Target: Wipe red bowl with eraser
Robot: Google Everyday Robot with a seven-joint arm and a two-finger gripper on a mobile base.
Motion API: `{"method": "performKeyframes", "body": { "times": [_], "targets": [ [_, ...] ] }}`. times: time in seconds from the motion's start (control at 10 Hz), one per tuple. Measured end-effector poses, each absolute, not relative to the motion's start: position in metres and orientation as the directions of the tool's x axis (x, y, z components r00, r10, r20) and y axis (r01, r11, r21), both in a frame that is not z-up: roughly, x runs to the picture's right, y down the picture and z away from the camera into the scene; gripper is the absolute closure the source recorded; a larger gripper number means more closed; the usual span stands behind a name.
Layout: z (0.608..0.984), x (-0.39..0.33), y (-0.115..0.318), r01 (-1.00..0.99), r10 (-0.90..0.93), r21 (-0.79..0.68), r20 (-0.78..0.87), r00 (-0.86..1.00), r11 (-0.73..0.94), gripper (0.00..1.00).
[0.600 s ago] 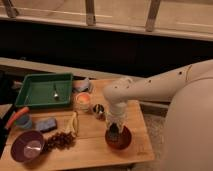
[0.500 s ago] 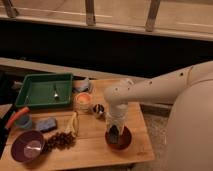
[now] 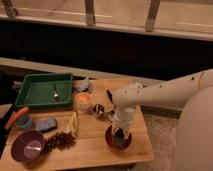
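The red bowl [image 3: 109,140] sits at the front right of the wooden table [image 3: 90,150]. My gripper [image 3: 120,134] points straight down into the bowl from the white arm [image 3: 165,95] that reaches in from the right. A small dark block, the eraser [image 3: 120,140], shows at the gripper's tip inside the bowl. The gripper covers much of the bowl's inside.
A purple bowl [image 3: 27,146] stands at the front left, with dark grapes [image 3: 61,140] and a banana [image 3: 73,123] beside it. A blue-grey pad [image 3: 46,124], a green tray [image 3: 45,90] with a spoon, an orange-glowing cup [image 3: 82,100] and a small dark cup [image 3: 98,109] stand further back.
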State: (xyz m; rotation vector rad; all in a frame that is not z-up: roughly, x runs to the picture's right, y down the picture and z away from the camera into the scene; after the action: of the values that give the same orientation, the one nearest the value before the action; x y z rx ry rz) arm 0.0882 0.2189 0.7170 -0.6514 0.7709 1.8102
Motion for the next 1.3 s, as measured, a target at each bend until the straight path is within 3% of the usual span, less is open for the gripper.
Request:
{"method": "performKeyframes", "body": {
  "times": [0.6,1.0,1.3],
  "targets": [
    [0.744,0.075,0.186,-0.959,0.619,0.166,-0.736,-0.276,-0.23,1.0],
    [0.729,0.053,0.193,-0.972,0.643,0.081,-0.737,-0.206,-0.219,1.0],
    [0.715,0.061,0.213,-0.964,0.621,0.119,-0.745,-0.245,-0.238,1.0]
  ]
}}
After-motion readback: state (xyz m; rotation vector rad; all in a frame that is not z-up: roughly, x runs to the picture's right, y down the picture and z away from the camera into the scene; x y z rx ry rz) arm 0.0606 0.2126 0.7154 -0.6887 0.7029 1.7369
